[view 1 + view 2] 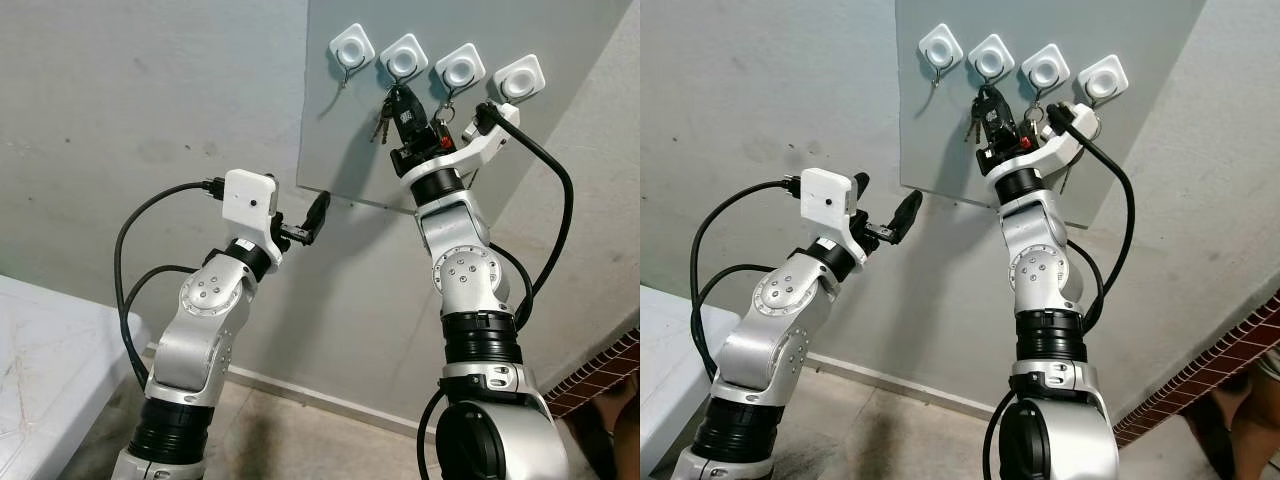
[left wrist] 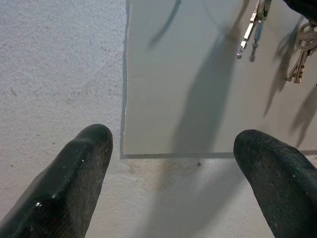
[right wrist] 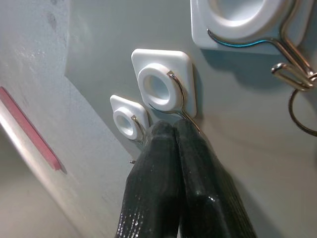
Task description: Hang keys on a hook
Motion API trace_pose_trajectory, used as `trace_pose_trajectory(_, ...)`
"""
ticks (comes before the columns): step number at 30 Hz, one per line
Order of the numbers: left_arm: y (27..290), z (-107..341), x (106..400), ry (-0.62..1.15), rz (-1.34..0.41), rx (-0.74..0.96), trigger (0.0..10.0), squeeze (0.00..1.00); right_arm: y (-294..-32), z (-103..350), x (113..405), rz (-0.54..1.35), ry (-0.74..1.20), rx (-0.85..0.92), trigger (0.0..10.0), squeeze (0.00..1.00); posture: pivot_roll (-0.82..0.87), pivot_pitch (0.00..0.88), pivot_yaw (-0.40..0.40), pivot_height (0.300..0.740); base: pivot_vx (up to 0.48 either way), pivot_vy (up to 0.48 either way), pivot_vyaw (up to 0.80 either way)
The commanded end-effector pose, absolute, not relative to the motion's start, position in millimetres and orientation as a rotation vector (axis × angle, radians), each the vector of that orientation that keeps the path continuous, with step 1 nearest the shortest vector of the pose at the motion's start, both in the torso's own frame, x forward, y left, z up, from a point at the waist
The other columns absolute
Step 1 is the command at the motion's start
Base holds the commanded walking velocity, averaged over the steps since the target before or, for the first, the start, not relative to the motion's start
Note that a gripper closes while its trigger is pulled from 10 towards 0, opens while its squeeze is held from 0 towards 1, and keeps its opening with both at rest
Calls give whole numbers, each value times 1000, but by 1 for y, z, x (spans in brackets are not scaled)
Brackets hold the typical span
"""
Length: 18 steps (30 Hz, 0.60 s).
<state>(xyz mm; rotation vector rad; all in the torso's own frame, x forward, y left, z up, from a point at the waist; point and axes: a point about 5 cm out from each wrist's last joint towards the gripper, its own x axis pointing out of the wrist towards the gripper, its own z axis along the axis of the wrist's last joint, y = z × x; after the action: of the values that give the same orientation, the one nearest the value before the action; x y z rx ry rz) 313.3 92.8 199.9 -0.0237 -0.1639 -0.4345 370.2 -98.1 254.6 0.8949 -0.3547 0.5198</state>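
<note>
Keys dangle, light and loose, beside my right pincer, pressed together at the second hook; left pincer spread, idle.

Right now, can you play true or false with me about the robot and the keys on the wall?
1. There are four white hooks on the grey board. True.
2. The right gripper is raised to the second hook from the left. True.
3. The left gripper is pinching a bunch of keys. False: its fingers are spread apart with nothing between them, near the board's lower edge.
4. The right gripper's fingers are wide open. False: in the right wrist view they are pressed together, right under a hook.
5. Keys hang from a hook further right on the board. True.
6. The board is lying on the floor. False: it is on the wall.
</note>
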Motion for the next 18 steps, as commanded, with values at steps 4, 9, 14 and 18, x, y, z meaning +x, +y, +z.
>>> trace_pose_trajectory(4,94,205,311,-180,-426,-16,10000,0,-88,256,362,608,-370,857,10000,0,-18,16,-77,740,0,0,0)
trace_pose_trajectory(9,95,204,311,-178,-420,-12,10000,0,-81,269,348,754,-452,888,10000,0,-18,19,-77,740,0,0,0)
trace_pose_trajectory(14,96,204,311,-176,-415,-13,10000,0,-80,269,347,757,-447,875,10000,0,-18,19,-77,740,0,0,0)
trace_pose_trajectory(18,96,204,311,-176,-412,-14,10000,0,-83,267,350,728,-432,886,10000,0,-16,26,-81,740,0,0,0)
